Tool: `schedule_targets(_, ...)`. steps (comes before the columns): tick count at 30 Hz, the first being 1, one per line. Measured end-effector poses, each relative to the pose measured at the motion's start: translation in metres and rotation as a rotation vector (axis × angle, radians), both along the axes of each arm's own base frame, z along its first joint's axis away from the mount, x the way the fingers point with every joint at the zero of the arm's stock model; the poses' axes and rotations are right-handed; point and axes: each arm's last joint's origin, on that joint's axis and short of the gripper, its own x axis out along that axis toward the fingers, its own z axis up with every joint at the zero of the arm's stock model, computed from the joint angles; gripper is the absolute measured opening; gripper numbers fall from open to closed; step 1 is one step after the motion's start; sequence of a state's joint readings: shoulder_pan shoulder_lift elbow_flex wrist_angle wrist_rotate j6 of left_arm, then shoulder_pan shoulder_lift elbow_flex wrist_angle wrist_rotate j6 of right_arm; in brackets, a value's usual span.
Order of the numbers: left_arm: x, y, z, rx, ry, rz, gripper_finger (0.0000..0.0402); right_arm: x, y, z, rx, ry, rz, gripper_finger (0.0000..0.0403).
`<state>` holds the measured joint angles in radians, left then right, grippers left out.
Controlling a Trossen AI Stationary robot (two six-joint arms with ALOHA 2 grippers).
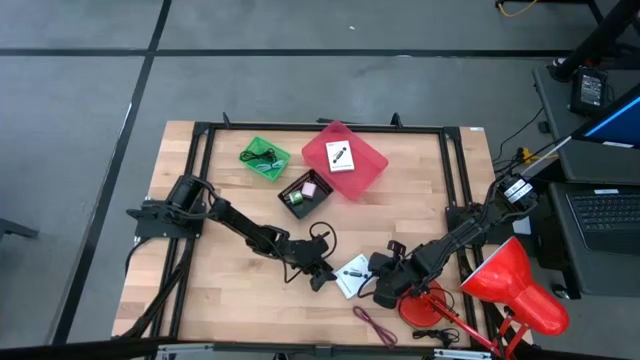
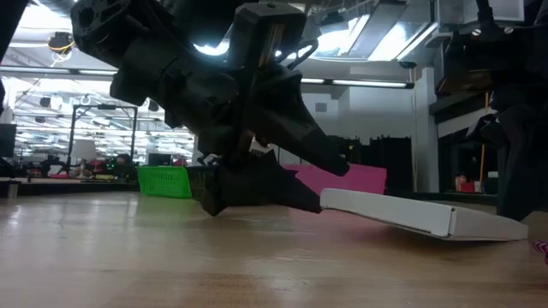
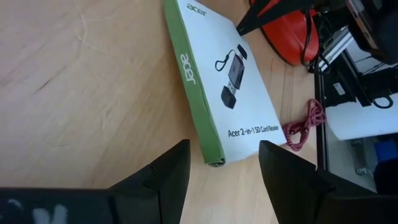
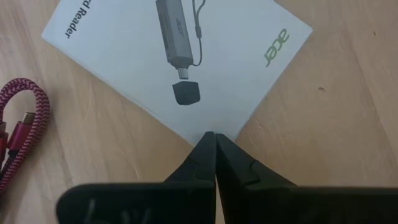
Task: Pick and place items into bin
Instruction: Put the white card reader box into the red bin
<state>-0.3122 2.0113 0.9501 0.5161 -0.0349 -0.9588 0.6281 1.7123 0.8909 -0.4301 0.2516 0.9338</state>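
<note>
A flat white card-reader box [image 1: 352, 275] with a green edge lies near the table's near edge, between my two grippers. In the low view the box [image 2: 419, 214] looks tilted, with its left end raised. My left gripper [image 3: 224, 165] is open; its fingers stand on either side of one box corner [image 3: 214, 160] without visibly touching it. My right gripper [image 4: 214, 138] is shut, with its tips at the opposite corner. A second white card [image 1: 339, 157] lies in the pink bin [image 1: 365, 172]. A maroon cord [image 1: 375, 325] lies on the wood near the right gripper. My right gripper's shut fingertips [image 4: 208, 146] meet the white box at one corner [image 4: 210, 129], coming slanting down from the table's right side. The box stays on the table. Whether the tips press on top of the corner or only touch its edge, I cannot tell.
A red desk lamp [image 1: 515, 285] stands at the near right corner, its base [image 1: 420, 305] close behind the right gripper. A green bin [image 1: 265, 158] and a black bin [image 1: 305, 192] holding a pink cube sit toward the far side. A black frame [image 1: 200, 190] rims the table.
</note>
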Motion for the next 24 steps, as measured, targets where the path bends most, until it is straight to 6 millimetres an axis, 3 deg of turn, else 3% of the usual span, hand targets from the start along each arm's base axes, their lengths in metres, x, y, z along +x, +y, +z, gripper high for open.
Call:
schedule_targets(17, 0.001, 0.001, -0.004, -0.001, 0.006, 0.032, 0.0185, 0.0, 0.0, 0.0, 0.0, -0.002, -0.002, 0.0)
schedule_targets(24, 0.019, -0.007, -0.008, -0.007, 0.02, -0.053, 0.0184, 0.001, -0.001, 0.0, 0.001, -0.003, -0.004, 0.0)
